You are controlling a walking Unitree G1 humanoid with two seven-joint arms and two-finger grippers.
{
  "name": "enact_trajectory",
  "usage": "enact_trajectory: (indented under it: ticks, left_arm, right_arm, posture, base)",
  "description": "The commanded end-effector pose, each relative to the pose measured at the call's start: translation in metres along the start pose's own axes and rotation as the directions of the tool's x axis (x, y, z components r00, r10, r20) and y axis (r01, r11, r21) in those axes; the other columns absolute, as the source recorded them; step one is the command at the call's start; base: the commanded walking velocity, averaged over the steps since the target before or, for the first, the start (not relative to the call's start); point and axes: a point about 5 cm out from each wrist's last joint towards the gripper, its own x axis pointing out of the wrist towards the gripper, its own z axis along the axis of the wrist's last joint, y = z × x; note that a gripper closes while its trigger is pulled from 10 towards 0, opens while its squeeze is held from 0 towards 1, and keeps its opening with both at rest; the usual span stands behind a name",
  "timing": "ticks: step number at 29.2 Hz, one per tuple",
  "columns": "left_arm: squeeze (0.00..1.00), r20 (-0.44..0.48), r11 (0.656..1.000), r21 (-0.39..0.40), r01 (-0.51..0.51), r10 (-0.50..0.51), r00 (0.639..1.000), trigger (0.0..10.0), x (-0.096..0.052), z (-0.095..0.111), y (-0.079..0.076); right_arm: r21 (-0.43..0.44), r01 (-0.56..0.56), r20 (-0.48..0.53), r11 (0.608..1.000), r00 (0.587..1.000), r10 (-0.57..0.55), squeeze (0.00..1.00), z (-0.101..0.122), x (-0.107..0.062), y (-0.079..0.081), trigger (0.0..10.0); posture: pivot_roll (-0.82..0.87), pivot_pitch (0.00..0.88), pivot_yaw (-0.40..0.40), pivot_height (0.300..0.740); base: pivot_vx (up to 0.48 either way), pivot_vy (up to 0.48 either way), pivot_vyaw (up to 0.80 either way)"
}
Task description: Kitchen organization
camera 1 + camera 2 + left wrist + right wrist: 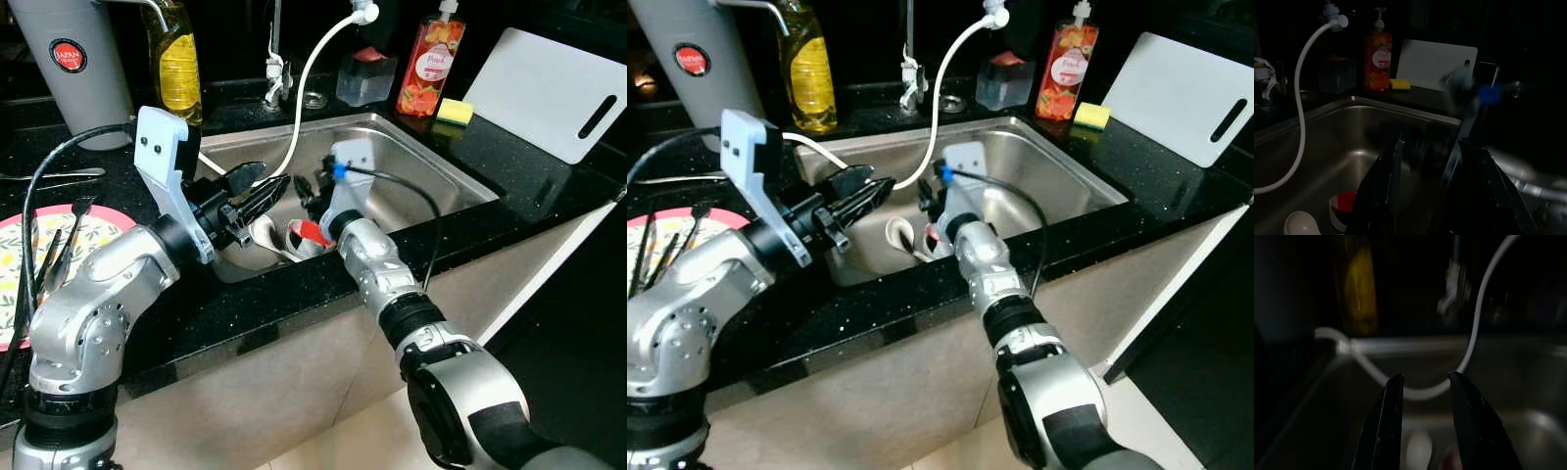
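Observation:
A steel sink (441, 176) holds a small red-and-white bowl (306, 235) and a white spoon (266, 235) at its near left corner. My left gripper (274, 176) hangs open over the sink's left rim, just above those two items, with nothing between its fingers. My right gripper (310, 191) is held level above the sink directly over the bowl; in the right wrist view the gripper (1425, 376) is open and empty, with the spoon (1418, 450) blurred below. The bowl (1344, 205) also lies below my left fingers (1386, 196).
A white hose (304, 88) drapes from the tap into the sink between the grippers. On the left counter are a patterned plate (93, 235) with utensils, an oil bottle (176, 59) and a grey canister (73, 59). Soap dispenser (429, 64), yellow sponge (454, 111) and white cutting board (554, 93) stand at the back right.

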Motion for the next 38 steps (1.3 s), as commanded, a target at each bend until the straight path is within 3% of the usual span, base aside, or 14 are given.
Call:
enact_trajectory:
  ticks: [1, 6, 10, 16, 20, 22, 27, 29, 34, 38]
  left_arm:
    - [0.0, -0.013, 1.0, 0.014, 0.003, -0.003, 1.0, 10.0, 0.001, 0.0, -0.001]
    - [0.0, -0.016, 0.997, 0.02, -0.071, 0.071, 0.997, 10.0, 0.003, -0.001, 0.008]
    - [0.0, -0.023, 0.994, 0.026, -0.108, 0.109, 0.994, 10.0, 0.004, -0.002, 0.013]
    - [0.0, -0.049, 0.976, 0.07, -0.208, 0.211, 0.976, 10.0, 0.004, -0.005, 0.023]
    - [0.0, -0.029, 0.96, 0.04, -0.278, 0.279, 0.96, 10.0, 0.004, -0.005, 0.026]
    - [0.0, -0.034, 0.94, 0.09, -0.328, 0.332, 0.943, 10.0, 0.007, -0.008, 0.026]
    - [0.0, -0.031, 0.913, 0.126, -0.388, 0.395, 0.918, 10.0, 0.011, -0.015, 0.024]
    - [0.0, -0.031, 0.913, 0.126, -0.388, 0.395, 0.918, 10.0, 0.011, -0.015, 0.024]
    - [0.0, -0.049, 0.861, 0.214, -0.462, 0.482, 0.875, 10.0, 0.011, -0.02, 0.027]
    - [0.0, -0.091, 0.833, 0.254, -0.492, 0.527, 0.845, 10.0, 0.007, -0.024, 0.033]
  right_arm:
    - [0.006, 0.014, 0.104, 1.0, 0.994, -0.015, 0.0, 0.024, 0.002, -0.006, 10.0]
    - [-0.009, 0.003, 0.227, 1.0, 0.974, 0.0, 0.0, 0.054, -0.008, -0.009, 10.0]
    - [-0.015, -0.005, 0.241, 1.0, 0.971, 0.008, 0.0, 0.058, -0.014, -0.008, 10.0]
    - [-0.049, -0.012, 0.16, 0.999, 0.987, 0.02, 0.0, 0.046, -0.041, -0.009, 10.0]
    - [-0.046, -0.008, 0.113, 0.999, 0.994, 0.014, 0.0, 0.045, -0.056, -0.011, 10.0]
    - [-0.06, -0.017, 0.043, 0.998, 0.999, 0.019, 0.0, 0.04, -0.065, -0.013, 10.0]
    - [-0.111, -0.028, -0.085, 0.993, 0.996, 0.019, 0.0, 0.029, -0.078, -0.016, 10.0]
    - [-0.111, -0.028, -0.085, 0.993, 0.996, 0.019, 0.0, 0.029, -0.078, -0.016, 10.0]
    - [-0.174, 0.213, -0.11, 0.962, 0.966, -0.233, 0.0, 0.031, -0.084, -0.055, 10.0]
    - [-0.18, 0.285, -0.104, 0.941, 0.946, -0.307, 0.0, 0.036, -0.09, -0.067, 10.0]
  posture:
    - [-0.06, 0.126, -0.056, 0.74]
    - [-0.07, 0.124, -0.053, 0.74]
    - [-0.07, 0.124, -0.053, 0.74]
    - [-0.07, 0.122, -0.046, 0.74]
    - [-0.09, 0.122, -0.036, 0.74]
    - [-0.09, 0.12, -0.036, 0.74]
    - [-0.1, 0.12, -0.038, 0.74]
    - [-0.1, 0.12, -0.038, 0.74]
    - [-0.1, 0.123, -0.043, 0.74]
    - [-0.1, 0.13, -0.032, 0.74]
  base:
    - [0.0, 0.0, 0.0]
    - [0.0, 0.0, 0.0]
    - [0.0, 0.0, 0.0]
    - [0.0, 0.0, 0.0]
    - [0.0, 0.0, 0.0]
    - [0.0, 0.0, 0.0]
    - [0.0, 0.0, 0.0]
    - [0.0, 0.0, 0.0]
    - [0.0, 0.0, 0.0]
    - [0.0, 0.0, 0.0]
